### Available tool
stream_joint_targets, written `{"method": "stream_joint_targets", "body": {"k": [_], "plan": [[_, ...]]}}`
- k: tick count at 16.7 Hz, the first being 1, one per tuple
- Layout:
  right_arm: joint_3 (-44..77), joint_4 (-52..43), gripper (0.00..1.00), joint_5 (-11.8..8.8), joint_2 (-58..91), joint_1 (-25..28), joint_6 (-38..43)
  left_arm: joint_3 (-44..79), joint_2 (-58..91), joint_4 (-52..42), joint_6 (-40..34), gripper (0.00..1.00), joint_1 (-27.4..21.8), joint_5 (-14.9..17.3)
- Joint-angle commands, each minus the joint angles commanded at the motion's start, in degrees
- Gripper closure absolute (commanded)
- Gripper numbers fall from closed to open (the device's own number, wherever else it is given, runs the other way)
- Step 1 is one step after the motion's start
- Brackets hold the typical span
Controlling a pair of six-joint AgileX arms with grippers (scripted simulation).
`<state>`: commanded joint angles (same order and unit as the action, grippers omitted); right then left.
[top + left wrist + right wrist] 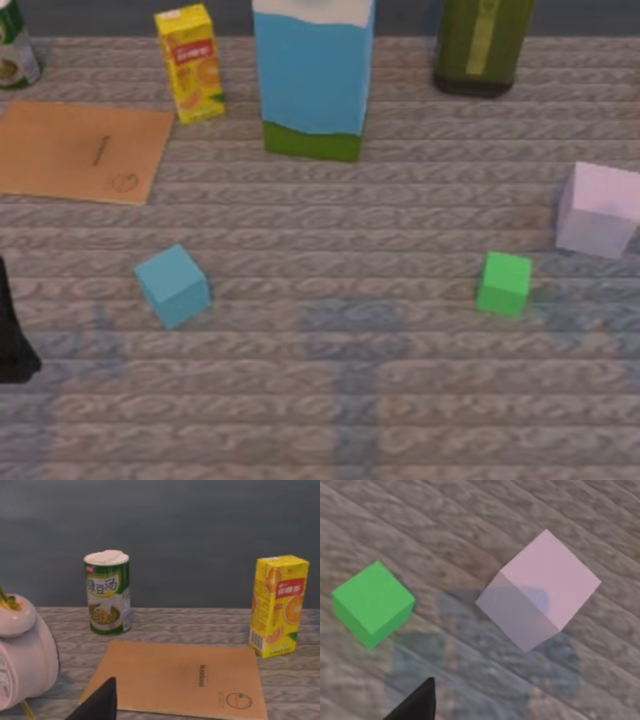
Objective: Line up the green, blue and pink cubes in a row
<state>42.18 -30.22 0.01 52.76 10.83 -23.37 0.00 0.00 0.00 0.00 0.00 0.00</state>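
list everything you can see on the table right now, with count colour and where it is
green cube: 1, bright green, right side
pink cube: 1, pale lilac-pink, far right, apart from green cube
blue cube: 1, light turquoise, left of centre
tall carton: 1, blue, green base, back centre
juice box: 1, yellow, back left
notebook: 1, tan, left
can: 1, green and white, back left corner
bottle: 1, dark green, back right
pink rounded object: 1, left wrist view only
left arm: 1, black, left edge

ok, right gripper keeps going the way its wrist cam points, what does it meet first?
Probably bare table in the gap between the green cube and the pink cube. The pink one sits nearer the line, but depth is unclear.
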Motion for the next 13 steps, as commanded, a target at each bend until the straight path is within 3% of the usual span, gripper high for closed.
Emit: {"method": "stream_joint_targets", "body": {"k": [6,13], "plan": [[25.39,-19.80,0.00,0.04,35.83,6.82,-14.78,0.00,0.00,0.00,0.00,0.00,0.00,0.00],[46.36,-33.47,0.00,0.06,60.56,11.90,-25.85,0.00,0.00,0.00,0.00,0.00,0.00,0.00]]}}
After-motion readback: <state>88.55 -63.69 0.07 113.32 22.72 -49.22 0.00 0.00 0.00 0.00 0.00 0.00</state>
